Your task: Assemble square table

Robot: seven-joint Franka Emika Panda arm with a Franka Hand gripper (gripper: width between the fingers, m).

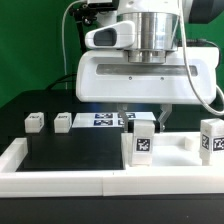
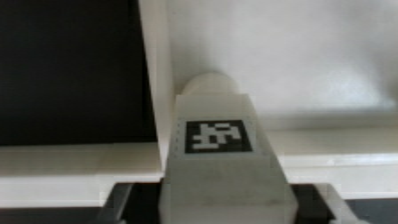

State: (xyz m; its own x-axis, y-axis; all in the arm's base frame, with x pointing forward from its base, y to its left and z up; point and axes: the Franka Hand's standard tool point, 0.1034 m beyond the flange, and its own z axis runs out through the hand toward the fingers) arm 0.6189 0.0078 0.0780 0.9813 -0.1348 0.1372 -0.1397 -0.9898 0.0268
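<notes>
At the centre of the exterior view, just under the wide white hand, your gripper [image 1: 141, 118] is clamped on the held leg [image 1: 143, 143]. This white block stands upright with its tag facing the camera. In the wrist view the dark fingers [image 2: 135, 198] press against both sides of it.

The held leg is over the tabletop slab [image 1: 178, 152], which lies at about four o'clock in the exterior view, against the border rail [image 1: 60, 178] running along six o'clock. You cannot tell whether its foot touches the slab.

A second leg [image 1: 212, 140] stands upright at three o'clock, at the slab's right end.

Around nine to ten o'clock, a third leg [image 1: 35, 122] and a fourth leg [image 1: 63, 121] sit on the black mat [image 1: 70, 150]. They are well apart from the slab, and the fourth is just beside the marker board [image 1: 105, 119].
</notes>
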